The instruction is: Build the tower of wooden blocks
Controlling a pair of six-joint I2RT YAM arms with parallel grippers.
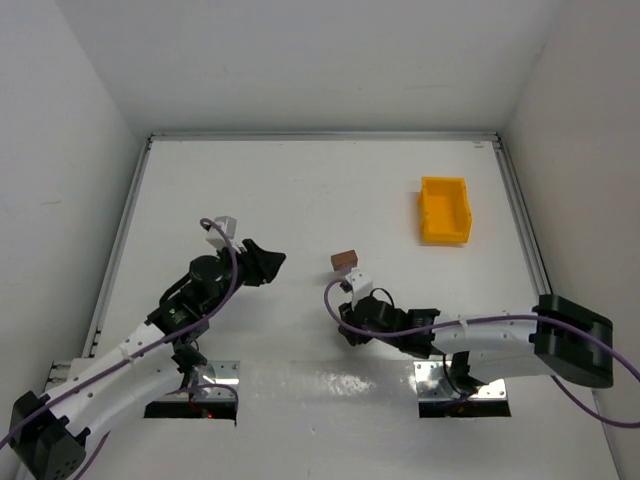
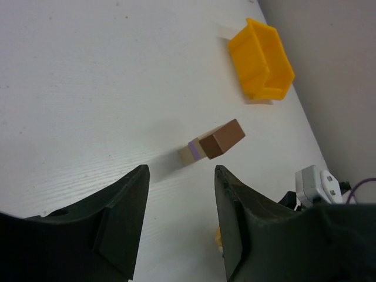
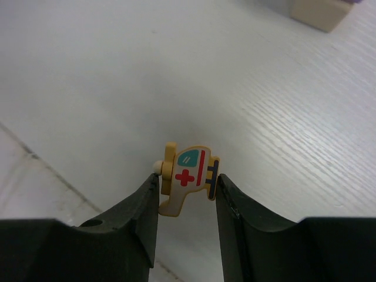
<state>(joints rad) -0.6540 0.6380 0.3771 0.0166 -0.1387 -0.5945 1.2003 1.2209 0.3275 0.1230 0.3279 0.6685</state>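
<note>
Two blocks visible in wood block tower (image 1: 345,261): dark reddish-brown on top, pale tan beneath, thin purple band between. Stands mid-table on white table (image 1: 300,190), well left of yellow bin (image 1: 445,210). Left gripper (image 2: 179,176): fingers apart, nothing between them; faces tower from its left, clear of it. Right gripper (image 3: 188,187): fingers clamped on helicopter-shaped wooden piece (image 3: 185,170) with red cross and teal window; sits near tower on its near side.

The white table (image 1: 280,190) I work on carries the small wood block tower (image 1: 345,261) near its middle, and a yellow bin (image 1: 444,210) well apart toward my right.
</note>
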